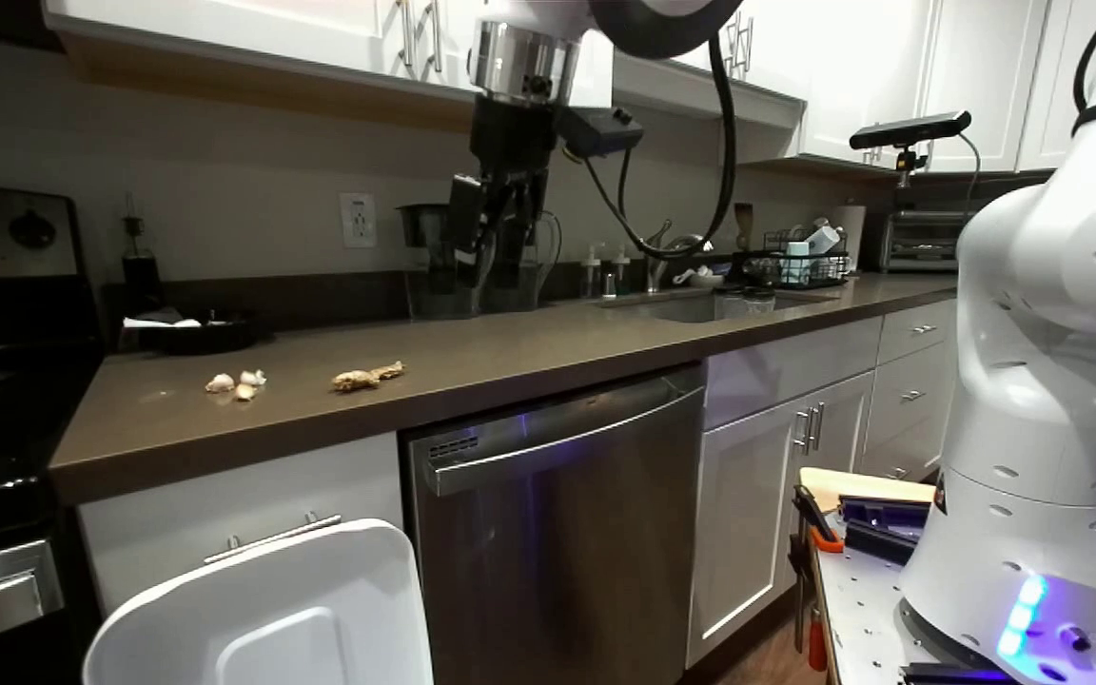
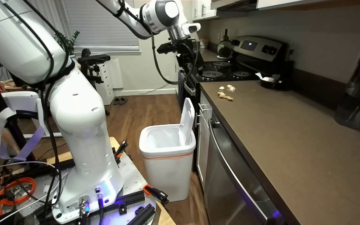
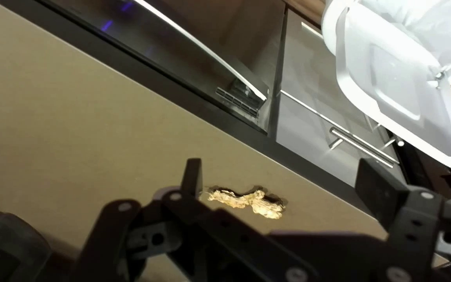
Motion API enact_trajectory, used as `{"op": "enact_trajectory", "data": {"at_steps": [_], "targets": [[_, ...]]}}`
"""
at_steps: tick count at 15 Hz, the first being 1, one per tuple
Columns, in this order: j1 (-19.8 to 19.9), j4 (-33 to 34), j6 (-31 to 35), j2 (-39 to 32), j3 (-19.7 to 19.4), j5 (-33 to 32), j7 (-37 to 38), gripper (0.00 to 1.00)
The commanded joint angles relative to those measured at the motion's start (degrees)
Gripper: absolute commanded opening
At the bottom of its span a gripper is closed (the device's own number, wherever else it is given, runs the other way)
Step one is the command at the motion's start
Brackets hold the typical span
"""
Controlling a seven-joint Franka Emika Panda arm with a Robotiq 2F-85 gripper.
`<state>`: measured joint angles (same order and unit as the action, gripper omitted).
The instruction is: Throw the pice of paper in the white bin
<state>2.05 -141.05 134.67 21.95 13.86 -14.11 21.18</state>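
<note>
The white bin (image 2: 167, 172) stands on the floor beside the counter with its lid up. Its lid shows in an exterior view (image 1: 291, 618) and in the wrist view (image 3: 394, 78). A white, paper-like piece (image 1: 163, 323) lies on a black dish near the stove, also in an exterior view (image 2: 260, 76). A tan, knobbly, ginger-like piece (image 1: 367, 378) lies on the counter, also seen in an exterior view (image 2: 225, 96) and the wrist view (image 3: 249, 201). My gripper (image 3: 284, 180) is open and empty above the counter, also visible in both exterior views (image 1: 489, 252) (image 2: 195, 67).
Garlic-like pieces (image 1: 239, 382) lie near the ginger-like piece. The black dish (image 1: 196, 338) stands by the stove (image 2: 220, 70). A clear pitcher (image 1: 439, 276) stands against the wall. The counter edge, dishwasher (image 1: 557, 542) and drawer handle (image 3: 360, 147) lie beside the bin.
</note>
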Motion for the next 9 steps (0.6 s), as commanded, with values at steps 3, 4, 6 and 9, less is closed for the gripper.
{"op": "enact_trajectory", "data": {"at_steps": [3, 4, 6, 9], "targets": [[-3.8, 9.3, 12.5, -17.0, -7.5, 6.0, -19.0, 1.0], [-4.9, 12.6, 11.8, -20.1, -8.3, 8.7, -23.4, 1.0], [-6.1, 19.0, 8.6, -25.3, -8.7, 14.4, -31.7, 1.0], [-4.7, 29.9, -0.5, -31.6, -7.6, 20.7, -43.7, 1.0]]}}
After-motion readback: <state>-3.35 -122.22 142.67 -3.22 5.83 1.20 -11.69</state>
